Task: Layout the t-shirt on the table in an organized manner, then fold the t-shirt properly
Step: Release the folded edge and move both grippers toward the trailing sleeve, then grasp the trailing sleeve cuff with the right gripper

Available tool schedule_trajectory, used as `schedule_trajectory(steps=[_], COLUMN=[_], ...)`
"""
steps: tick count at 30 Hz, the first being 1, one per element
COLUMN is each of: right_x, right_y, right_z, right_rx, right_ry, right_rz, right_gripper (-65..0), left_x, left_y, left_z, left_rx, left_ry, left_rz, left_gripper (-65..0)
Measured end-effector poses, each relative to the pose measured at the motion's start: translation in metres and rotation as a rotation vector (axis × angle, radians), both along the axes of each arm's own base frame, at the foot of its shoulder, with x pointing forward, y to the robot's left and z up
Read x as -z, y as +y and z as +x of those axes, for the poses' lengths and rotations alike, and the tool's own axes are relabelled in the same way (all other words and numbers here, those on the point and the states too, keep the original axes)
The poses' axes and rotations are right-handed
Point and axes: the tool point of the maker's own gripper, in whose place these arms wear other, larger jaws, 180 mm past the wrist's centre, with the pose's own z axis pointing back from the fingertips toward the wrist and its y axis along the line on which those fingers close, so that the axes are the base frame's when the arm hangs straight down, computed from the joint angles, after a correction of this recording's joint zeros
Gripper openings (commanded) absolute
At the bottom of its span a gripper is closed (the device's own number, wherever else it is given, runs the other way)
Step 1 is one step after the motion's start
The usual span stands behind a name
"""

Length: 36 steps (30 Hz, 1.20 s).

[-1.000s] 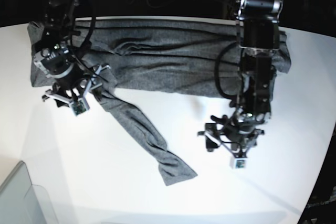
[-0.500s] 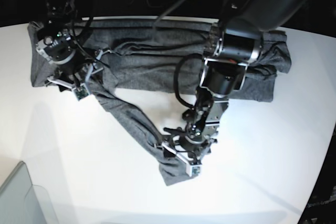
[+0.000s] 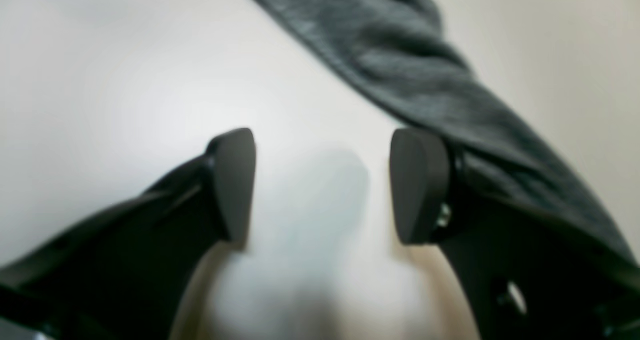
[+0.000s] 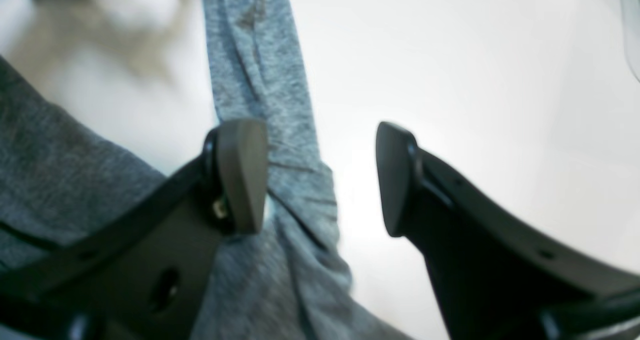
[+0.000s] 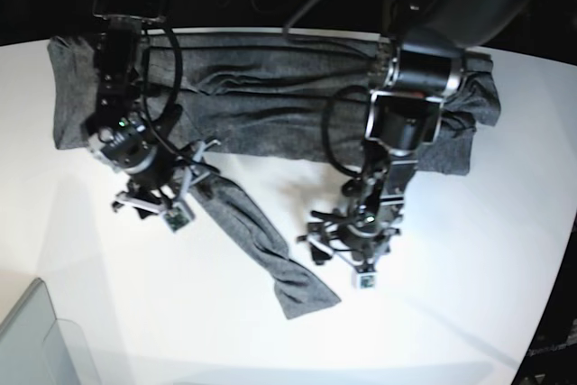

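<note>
The dark grey t-shirt [image 5: 270, 96] lies bunched in a long band across the back of the white table [image 5: 451, 313]. One twisted strip [image 5: 261, 250] of it runs diagonally toward the front. My right gripper [image 5: 153, 205] hovers at the upper part of this strip. In the right wrist view that gripper [image 4: 317, 177] is open, and the strip [image 4: 280, 104] passes by its left finger [image 4: 240, 175] and partly into the gap. My left gripper [image 5: 347, 254] is open over bare table just right of the strip. The left wrist view shows the gripper [image 3: 325, 185] empty and the cloth [image 3: 425, 64] beyond its right finger [image 3: 417, 185].
A translucent grey bin corner [image 5: 36, 340] sits at the front left of the table, and its edge [image 4: 630, 29] shows in the right wrist view. The left arm's links [image 5: 406, 123] reach over the shirt's right part. Black surroundings border the table's back and right edge.
The right gripper has come forward from the shirt's left part to the top of the strip. The left gripper swung left to the strip's end, then drew back slightly right.
</note>
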Motion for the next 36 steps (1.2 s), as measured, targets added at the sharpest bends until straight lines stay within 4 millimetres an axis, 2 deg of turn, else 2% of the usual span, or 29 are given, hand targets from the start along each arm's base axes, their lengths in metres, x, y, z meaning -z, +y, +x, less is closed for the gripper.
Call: schedule_trajectory(steps=[2, 5, 9, 12, 14, 18, 24, 27, 30, 33, 36], right_x=[0.014, 0.017, 0.017, 0.033, 0.043, 0.04, 0.047, 0.057, 0.057, 0.064, 0.068], right_y=[0.017, 0.034, 0.045, 0.052, 0.055, 0.061, 0.062, 0.062, 0.06, 0.054, 0.056], right_z=[0.002, 0.011, 0.024, 0.022, 0.02, 0.026, 0.025, 0.021, 0.022, 0.022, 0.022], right_rx=[-0.045, -0.087, -0.111, -0.123, -0.128, -0.134, -0.133, -0.129, -0.129, -0.12, -0.119], right_ry=[0.05, 0.06, 0.018, 0.03, 0.048, 0.014, 0.025, 0.056, 0.044, 0.067, 0.077], right_rz=[0.001, 0.02, 0.079, 0.134, 0.152, 0.199, 0.218, 0.221, 0.233, 0.223, 0.237], right_gripper=[-33.9, -34.0, -34.0, -34.0, -34.0, -34.1, -34.4, -37.3, -39.6, -39.8, -40.0], left_x=[-0.004, -0.006, -0.025, -0.034, -0.024, -0.005, -0.009, -0.007, -0.009, -0.01, -0.01], left_y=[0.043, 0.083, 0.118, 0.138, 0.144, 0.147, 0.145, 0.145, 0.145, 0.145, 0.145], left_z=[-0.007, -0.032, -0.05, -0.062, -0.077, -0.1, -0.096, -0.097, -0.096, -0.095, -0.095], left_rx=[-0.066, -0.094, -0.114, -0.131, -0.138, -0.142, -0.143, -0.144, -0.144, -0.143, -0.143], left_ry=[0.003, 0.029, -0.002, -0.03, 0.0, 0.056, 0.043, 0.047, 0.044, 0.042, 0.041], left_rz=[0.02, 0.013, -0.014, -0.036, -0.046, -0.061, -0.072, -0.072, -0.072, -0.072, -0.072], left_gripper=[-23.8, -23.8, -23.8, -23.8, -23.8, -23.8, -23.8, -23.8, -23.8, -23.8, -23.8])
